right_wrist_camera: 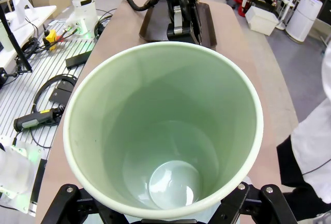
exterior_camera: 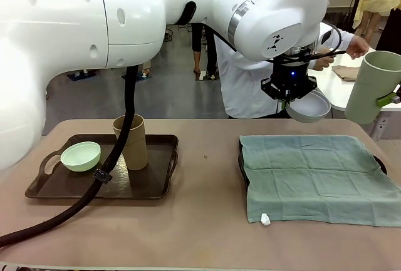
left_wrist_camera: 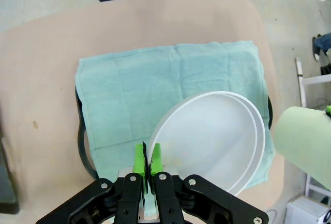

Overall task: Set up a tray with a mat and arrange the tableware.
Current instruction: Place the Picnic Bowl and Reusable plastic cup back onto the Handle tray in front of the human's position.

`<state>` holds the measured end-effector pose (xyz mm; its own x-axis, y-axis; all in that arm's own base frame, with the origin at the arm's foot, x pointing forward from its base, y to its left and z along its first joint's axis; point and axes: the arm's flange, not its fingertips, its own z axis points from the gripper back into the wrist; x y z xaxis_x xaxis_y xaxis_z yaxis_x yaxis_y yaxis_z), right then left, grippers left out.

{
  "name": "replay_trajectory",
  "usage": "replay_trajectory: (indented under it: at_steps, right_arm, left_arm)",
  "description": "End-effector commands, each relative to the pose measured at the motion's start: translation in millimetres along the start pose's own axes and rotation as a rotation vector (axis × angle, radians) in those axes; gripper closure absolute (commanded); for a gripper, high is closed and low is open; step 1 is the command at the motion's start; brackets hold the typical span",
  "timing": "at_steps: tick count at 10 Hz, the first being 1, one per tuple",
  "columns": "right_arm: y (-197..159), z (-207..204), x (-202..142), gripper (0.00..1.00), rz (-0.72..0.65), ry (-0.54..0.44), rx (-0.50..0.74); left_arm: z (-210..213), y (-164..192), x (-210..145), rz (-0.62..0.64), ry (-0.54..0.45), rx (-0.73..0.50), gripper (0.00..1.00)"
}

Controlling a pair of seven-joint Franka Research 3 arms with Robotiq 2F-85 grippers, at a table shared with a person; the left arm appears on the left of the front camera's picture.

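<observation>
The left tool (left_wrist_camera: 147, 154) is pinched tight, its green pads (left_wrist_camera: 138, 159) clamped on the rim of the grey bowl (left_wrist_camera: 212, 141), and the bowl hangs tilted in the air. Directly beneath it lies the green mat (left_wrist_camera: 155, 89), spread over the right tray (exterior_camera: 241, 166), whose dark rim peeks out at the edges. From the front, the bowl is up over the mat's far edge, near its middle, well clear of the cloth.

Over at the right edge, the right tool (exterior_camera: 388, 100) has its jaws spread wide around the pale green cup (exterior_camera: 374, 86), gripping its wall and holding it upright off the worktop (exterior_camera: 207, 233).

Across on the left tray (exterior_camera: 44, 186), the mint bowl (exterior_camera: 81, 156) sits just beside the tan cup (exterior_camera: 131, 143), both standing upright. The worktop is a plain tan surface. A person (exterior_camera: 244, 83) in white stands at the far side, grey floor behind them.
</observation>
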<state>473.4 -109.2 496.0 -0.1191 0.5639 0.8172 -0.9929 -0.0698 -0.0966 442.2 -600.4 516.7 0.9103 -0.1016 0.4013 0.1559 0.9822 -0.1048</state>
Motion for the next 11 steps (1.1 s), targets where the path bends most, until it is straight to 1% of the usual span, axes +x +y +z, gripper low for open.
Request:
replay_trajectory:
  at_steps: [1, 2, 3, 4, 5, 6, 8, 9, 10, 11]
  right_arm:
    - [0, -2, 2, 0.71, 0.015, -0.013, -0.007]
    - [0, -2, 2, 0.71, 0.015, -0.013, -0.007]
    - [0, 0, 0, 0.15, 0.0, 0.0, 0.0]
    - [-7, -5, -17, 0.15, -0.008, -0.037, 0.011]
    - [-13, -13, -40, 0.15, -0.002, -0.082, 0.019]
    - [-16, -21, -56, 0.15, 0.0, -0.101, 0.028]
    - [-19, -43, -86, 0.15, -0.015, -0.12, 0.059]
    - [-18, -56, -99, 0.15, -0.039, -0.119, 0.096]
    - [-13, -61, -99, 0.15, -0.074, -0.035, 0.089]
    - [-13, -53, -98, 0.15, -0.044, -0.097, 0.074]
  left_arm:
    - [5, 3, 4, -0.016, 0.005, -0.02, 1.0]
    - [5, 3, 4, -0.016, 0.005, -0.02, 1.0]
    - [0, 0, 0, 0.0, 0.0, 0.0, 0.96]
    - [-19, 5, 7, 0.013, 0.032, -0.044, 0.96]
    - [-43, 11, 11, 0.027, 0.076, -0.061, 0.96]
    - [-56, 14, 12, 0.037, 0.099, -0.072, 0.96]
    - [-96, 22, 8, 0.047, 0.184, -0.099, 0.96]
    - [-109, 24, 4, 0.048, 0.219, -0.1, 0.96]
    - [-110, 25, 1, 0.049, 0.226, -0.065, 0.96]
    - [-111, 25, 3, 0.06, 0.175, -0.065, 0.96]
